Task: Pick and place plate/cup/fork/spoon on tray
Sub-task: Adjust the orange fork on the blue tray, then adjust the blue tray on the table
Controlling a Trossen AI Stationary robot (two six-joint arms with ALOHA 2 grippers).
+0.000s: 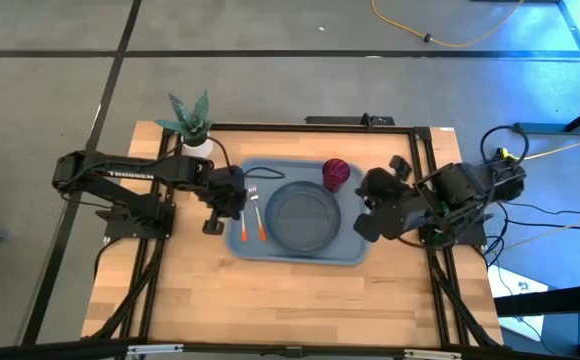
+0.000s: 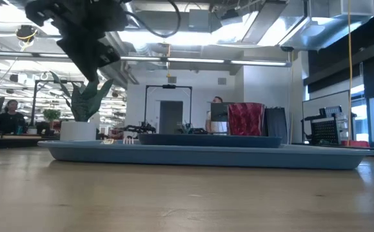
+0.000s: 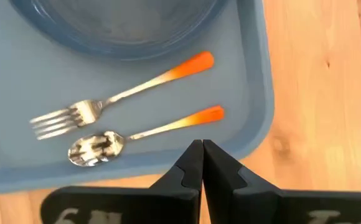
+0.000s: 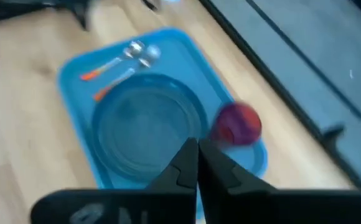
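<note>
The wooden counter point(image 1: 300, 300) sits in a big room with bright ceiling lights, and a small plant in a white pot point(image 1: 192, 125) stands at its far left corner. In the middle lies the blue tray point(image 1: 355, 255). Everything for the task looks to be on it already. The round plate point(image 1: 300, 218) rests in the middle of the tray. The dark red cup point(image 1: 336, 174) stands at the far right part of the tray, just beside the plate. The fork point(image 3: 112, 102) and the spoon point(image 3: 134, 137) lie side by side at the left end of the tray, with their orange handles pointing to the near side, and the fork lies nearer the plate.

The left claw point(image 3: 202, 163) is clenched tight and holds nothing. It hangs over the left edge of the tray, and the spoon lies just beside it on the tray. The right claw point(image 4: 197, 160) is clenched too and is empty. It hangs off the right end of the tray, with the cup and plate near it.

I think the job now is to pull away. To do it well, each arm should lift up first, then go back slowly, so that no claw bumps the tray.
</note>
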